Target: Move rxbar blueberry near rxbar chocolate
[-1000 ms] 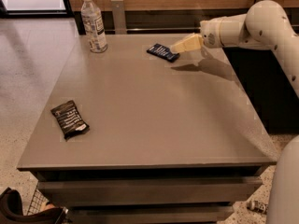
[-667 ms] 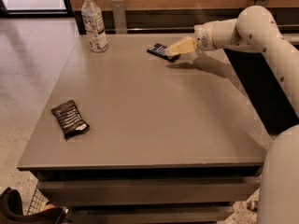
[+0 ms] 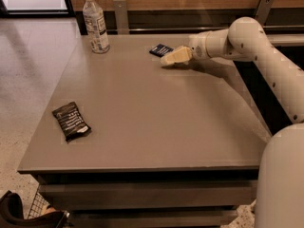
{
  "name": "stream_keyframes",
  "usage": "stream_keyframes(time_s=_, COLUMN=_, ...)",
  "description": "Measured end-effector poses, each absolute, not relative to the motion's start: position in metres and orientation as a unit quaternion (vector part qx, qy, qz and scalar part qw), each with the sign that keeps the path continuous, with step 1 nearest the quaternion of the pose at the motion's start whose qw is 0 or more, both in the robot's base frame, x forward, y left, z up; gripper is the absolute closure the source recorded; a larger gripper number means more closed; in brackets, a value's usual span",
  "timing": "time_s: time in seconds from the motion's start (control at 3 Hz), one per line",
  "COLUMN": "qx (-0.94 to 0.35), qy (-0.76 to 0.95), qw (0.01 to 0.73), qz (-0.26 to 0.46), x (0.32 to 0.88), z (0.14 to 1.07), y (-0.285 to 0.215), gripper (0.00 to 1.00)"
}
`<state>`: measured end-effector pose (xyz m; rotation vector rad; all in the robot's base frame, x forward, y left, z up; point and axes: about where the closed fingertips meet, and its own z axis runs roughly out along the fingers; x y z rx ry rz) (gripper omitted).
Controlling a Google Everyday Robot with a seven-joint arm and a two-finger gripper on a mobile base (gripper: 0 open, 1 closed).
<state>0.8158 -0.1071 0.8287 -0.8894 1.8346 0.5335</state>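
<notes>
The rxbar blueberry, a small navy-blue bar, lies flat near the table's far edge, right of centre. My gripper reaches in from the right and its cream fingers sit low over the table right next to the bar's near right side. The rxbar chocolate, a black-brown bar with white text, lies flat near the table's front left corner, far from the blueberry bar.
A clear water bottle with a white cap stands at the far left corner of the grey table. My white arm spans the table's right side. A wooden wall panel runs behind the table.
My gripper has moved left and slightly toward the near side, from the bar's right to its near right edge. The bars and bottle have not moved.
</notes>
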Motion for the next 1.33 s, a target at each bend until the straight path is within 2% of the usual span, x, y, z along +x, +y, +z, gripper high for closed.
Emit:
stream_keyframes(time_s=0.67, qx=-0.384, qy=0.746, qw=0.485, qz=0.249, x=0.8138, z=0.8081, y=-0.0779, gripper=0.48)
stream_keyframes(time_s=1.0, qx=-0.384, qy=0.746, qw=0.485, qz=0.249, x=0.8138, z=0.8139, y=-0.0777, gripper=0.87)
stream_keyframes(time_s=1.33, qx=-0.384, qy=0.746, qw=0.484, qz=0.249, x=0.8138, z=0.8154, y=-0.0776, gripper=1.0)
